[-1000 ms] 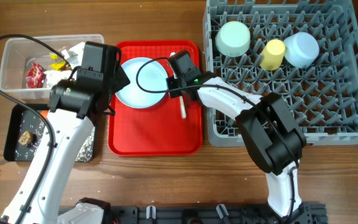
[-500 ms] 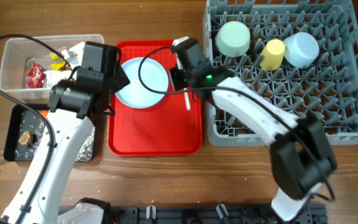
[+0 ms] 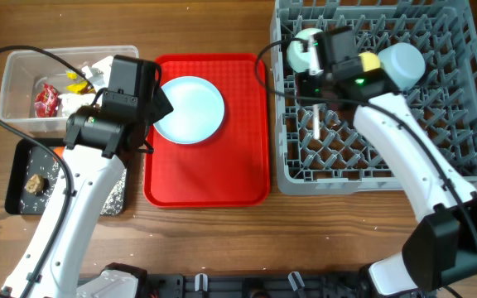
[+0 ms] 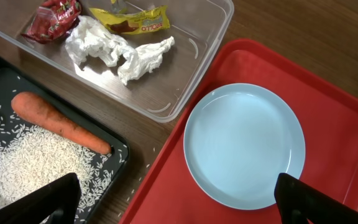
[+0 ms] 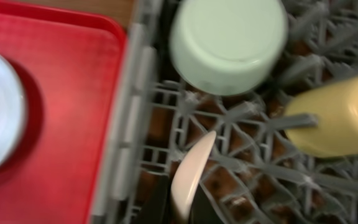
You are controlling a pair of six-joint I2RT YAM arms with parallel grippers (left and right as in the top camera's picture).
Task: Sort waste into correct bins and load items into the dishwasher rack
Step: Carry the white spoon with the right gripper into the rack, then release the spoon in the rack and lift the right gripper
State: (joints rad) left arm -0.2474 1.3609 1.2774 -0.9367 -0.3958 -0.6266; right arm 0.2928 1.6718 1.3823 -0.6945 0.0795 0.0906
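My right gripper (image 3: 314,93) is shut on the white knife (image 3: 315,122) and holds it over the left part of the grey dishwasher rack (image 3: 437,141). In the right wrist view the knife (image 5: 191,171) sits between the jaws (image 5: 185,208), in front of the pale green bowl (image 5: 229,37) and the yellow cup (image 5: 334,121). The light blue bowl (image 3: 402,64) stands in the rack too. The light blue plate (image 3: 190,109) lies on the red tray (image 3: 205,178). My left gripper (image 4: 179,208) is open and empty above the plate's (image 4: 244,146) near left edge.
The clear tub (image 4: 185,93) holds crumpled tissue (image 4: 114,50), a red wrapper (image 4: 58,12) and a yellow wrapper (image 4: 135,22). The black tray (image 4: 114,155) holds the carrot (image 4: 58,121) and rice (image 4: 23,165). A brown lump (image 3: 33,184) lies on the black tray.
My right gripper has carried the white knife from the red tray to the right, over the rack. The left arm and the plate have not moved.
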